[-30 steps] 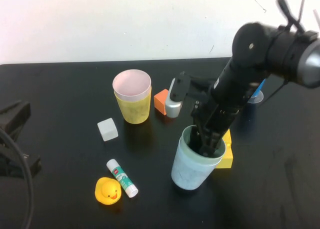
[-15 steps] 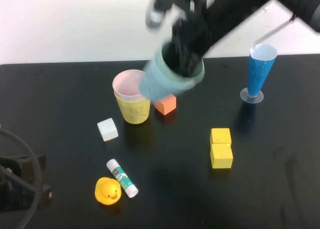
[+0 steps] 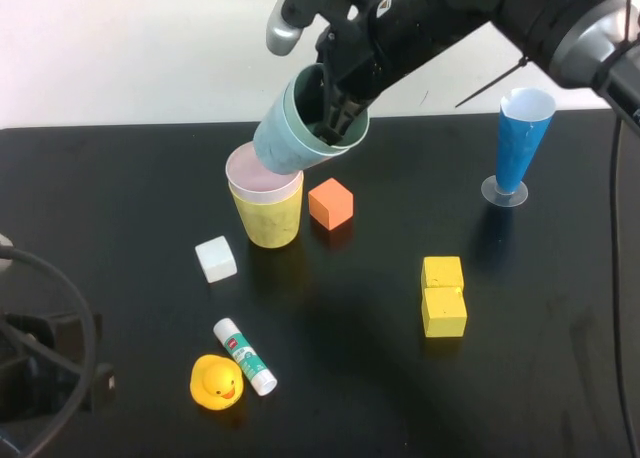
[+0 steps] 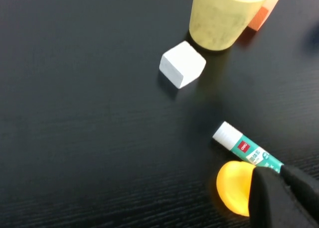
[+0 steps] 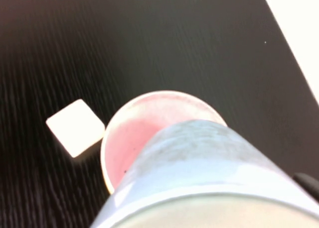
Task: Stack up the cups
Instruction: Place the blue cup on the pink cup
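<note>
A pink cup [image 3: 262, 170] sits nested in a yellow cup [image 3: 266, 216], upright at the table's middle left. My right gripper [image 3: 335, 118] is shut on the rim of a light blue cup [image 3: 290, 133], one finger inside its mouth, where a pale green rim shows. That cup hangs tilted, its base just above the pink cup's far rim. In the right wrist view the light blue cup [image 5: 199, 163] covers part of the pink cup [image 5: 132, 133]. My left gripper [image 4: 279, 171] is shut and empty, well above the table at the near left, to the left of the yellow duck [image 4: 234, 185].
An orange cube [image 3: 331, 202] stands right beside the yellow cup. A white cube [image 3: 215, 258], a glue stick [image 3: 245, 355] and the duck [image 3: 216, 381] lie in front of it. Two yellow blocks [image 3: 442, 296] sit at the centre right, a blue cone [image 3: 520, 138] at the back right.
My right gripper closed on the light blue cup, lifted it off the table near the yellow blocks and carried it back and left, over the pink cup. The left arm moved down.
</note>
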Controlling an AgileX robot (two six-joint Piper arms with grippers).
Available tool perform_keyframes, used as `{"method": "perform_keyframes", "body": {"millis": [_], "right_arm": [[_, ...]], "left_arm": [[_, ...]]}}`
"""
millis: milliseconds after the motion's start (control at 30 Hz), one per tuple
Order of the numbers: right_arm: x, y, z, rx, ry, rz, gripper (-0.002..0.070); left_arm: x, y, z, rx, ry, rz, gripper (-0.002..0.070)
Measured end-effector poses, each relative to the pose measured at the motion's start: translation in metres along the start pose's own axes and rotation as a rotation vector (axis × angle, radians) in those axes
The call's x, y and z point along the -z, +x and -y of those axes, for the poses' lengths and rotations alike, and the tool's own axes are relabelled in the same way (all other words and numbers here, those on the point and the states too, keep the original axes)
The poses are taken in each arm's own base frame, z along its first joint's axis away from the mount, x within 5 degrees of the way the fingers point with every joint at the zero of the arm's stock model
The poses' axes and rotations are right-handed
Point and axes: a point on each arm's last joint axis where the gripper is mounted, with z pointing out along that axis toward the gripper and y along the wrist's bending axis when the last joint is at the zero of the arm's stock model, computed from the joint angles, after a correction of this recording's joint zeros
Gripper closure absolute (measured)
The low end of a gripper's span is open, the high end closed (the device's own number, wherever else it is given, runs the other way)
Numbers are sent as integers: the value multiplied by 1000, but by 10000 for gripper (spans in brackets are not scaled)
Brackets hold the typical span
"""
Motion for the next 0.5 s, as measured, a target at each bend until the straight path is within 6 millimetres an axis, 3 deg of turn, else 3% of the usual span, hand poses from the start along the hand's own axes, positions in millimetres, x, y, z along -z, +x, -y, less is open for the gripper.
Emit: {"method": "perform_keyframes", "body": {"millis": [500], "right_arm": [[-24, 5, -1, 59, -27, 31, 587]], "left_arm": [[-16, -3, -2, 10, -11, -13, 673]]}}
